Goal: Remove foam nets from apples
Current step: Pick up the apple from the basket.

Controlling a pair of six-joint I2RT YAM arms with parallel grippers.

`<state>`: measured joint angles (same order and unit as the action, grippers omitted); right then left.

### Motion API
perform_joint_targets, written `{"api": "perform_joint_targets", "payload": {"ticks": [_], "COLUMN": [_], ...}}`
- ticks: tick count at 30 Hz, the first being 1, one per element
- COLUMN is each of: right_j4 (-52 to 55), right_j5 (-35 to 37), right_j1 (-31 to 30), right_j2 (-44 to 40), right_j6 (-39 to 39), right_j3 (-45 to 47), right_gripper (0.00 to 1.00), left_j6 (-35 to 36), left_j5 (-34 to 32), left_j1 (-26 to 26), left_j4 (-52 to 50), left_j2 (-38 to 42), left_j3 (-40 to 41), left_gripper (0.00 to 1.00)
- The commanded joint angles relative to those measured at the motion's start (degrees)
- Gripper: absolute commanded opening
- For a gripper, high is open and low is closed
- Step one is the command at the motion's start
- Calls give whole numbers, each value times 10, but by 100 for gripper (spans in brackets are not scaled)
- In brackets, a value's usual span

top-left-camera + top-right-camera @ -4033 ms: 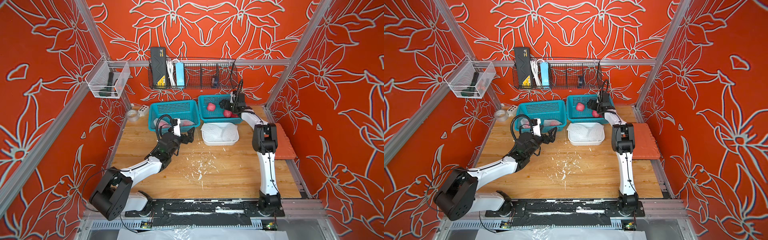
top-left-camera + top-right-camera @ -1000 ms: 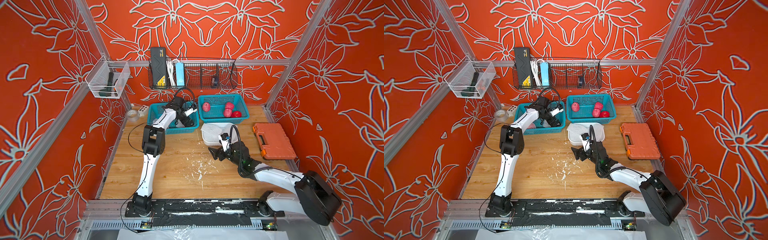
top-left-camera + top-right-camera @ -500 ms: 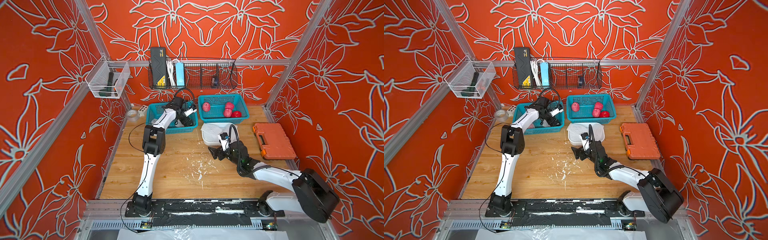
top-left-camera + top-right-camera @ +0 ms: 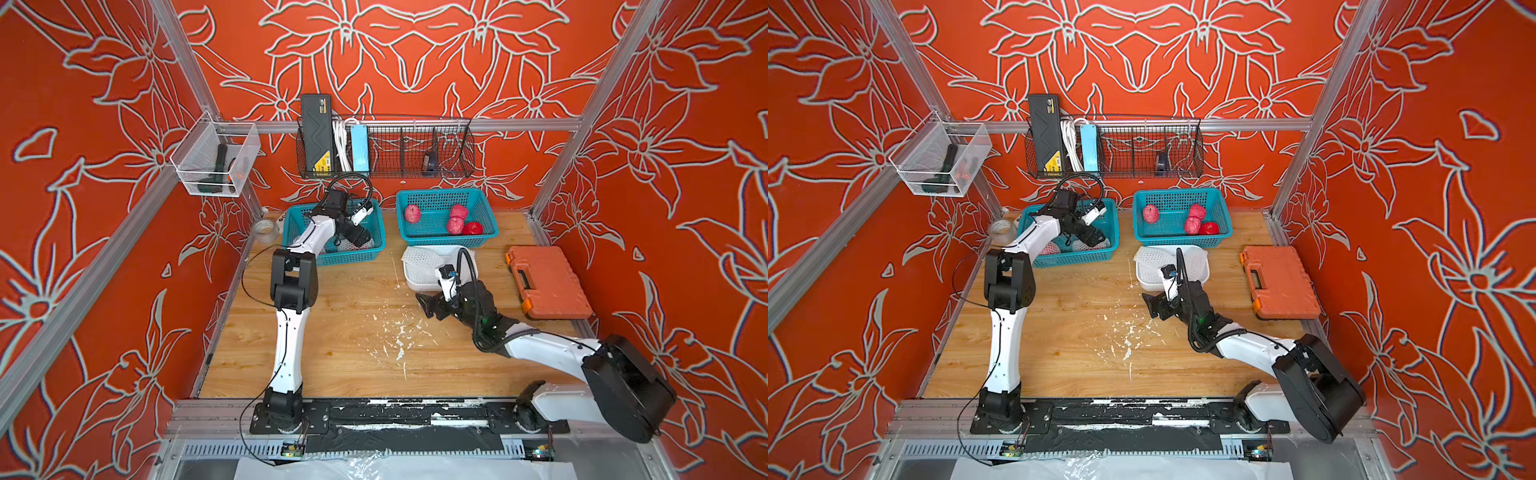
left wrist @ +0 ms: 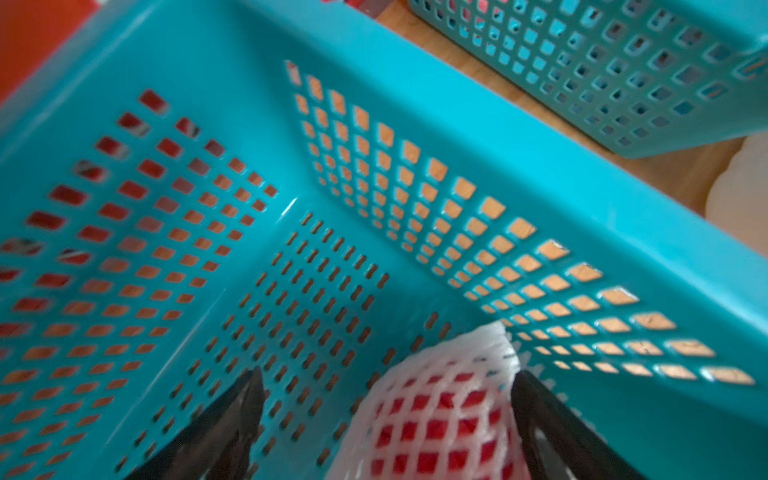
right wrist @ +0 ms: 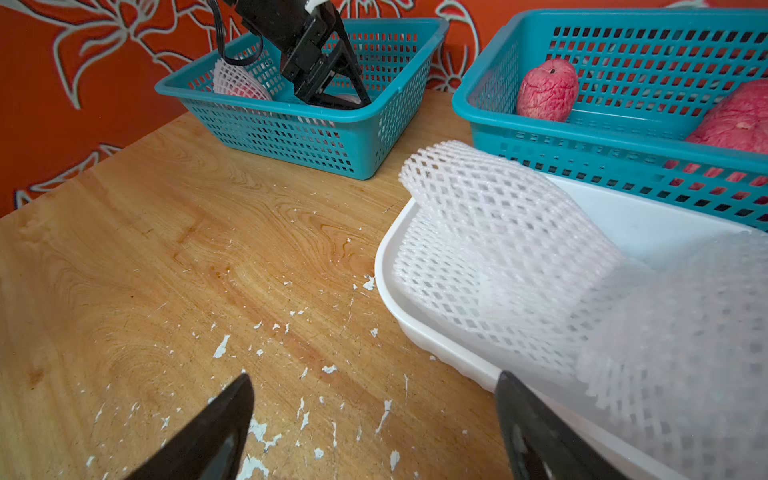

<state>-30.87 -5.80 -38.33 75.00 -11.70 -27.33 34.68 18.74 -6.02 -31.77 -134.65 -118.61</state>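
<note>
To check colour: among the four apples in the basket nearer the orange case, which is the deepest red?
The apple closest to the orange case; the other three look paler and pinkish.

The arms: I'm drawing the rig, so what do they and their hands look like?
The left arm and right arm have white links, black joints and loose black cables. The left hand and right hand are black with pointed fingers, beside white wrist cameras.

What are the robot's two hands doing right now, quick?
Left gripper: open, fingers either side of a netted apple, not squeezing it.
Right gripper: open, empty, over the table.
</note>
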Motion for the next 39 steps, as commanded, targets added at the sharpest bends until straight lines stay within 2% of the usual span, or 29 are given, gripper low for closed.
{"api": "perform_joint_targets", "payload": {"ticks": [1, 4, 8, 12, 17, 20, 25, 39], "right_j4": [-1, 0, 0, -1, -2, -6, -8, -3], "right_j5": [6, 8, 6, 4, 2, 4, -3, 12], "right_j1": [-4, -4, -4, -4, -4, -4, -4, -4], "right_j2": [5, 2, 3, 8, 8, 11, 25, 17], "right_j6": [-7, -7, -9, -11, -11, -14, -15, -7], "right_j3": [-15, -14, -15, -16, -16, -15, -22, -19], "right_gripper": [91, 91, 91, 91, 91, 91, 91, 91], "left_j6": [-8, -9, 32, 67, 100, 121, 167, 184], "left_j5": [-5, -7, 65, 107, 112, 105, 132, 96], "left_j1": [1, 9, 18, 18, 24, 27, 33, 31], "left_j4": [39, 30, -18, -41, -77, -124, -191, -187], "left_j2": [51, 54, 59, 68, 50, 18, -32, -84], "left_j3": [8, 7, 13, 22, -4, -47, -114, -110], "left_gripper": [92, 92, 98, 98, 98, 98, 98, 98]}}
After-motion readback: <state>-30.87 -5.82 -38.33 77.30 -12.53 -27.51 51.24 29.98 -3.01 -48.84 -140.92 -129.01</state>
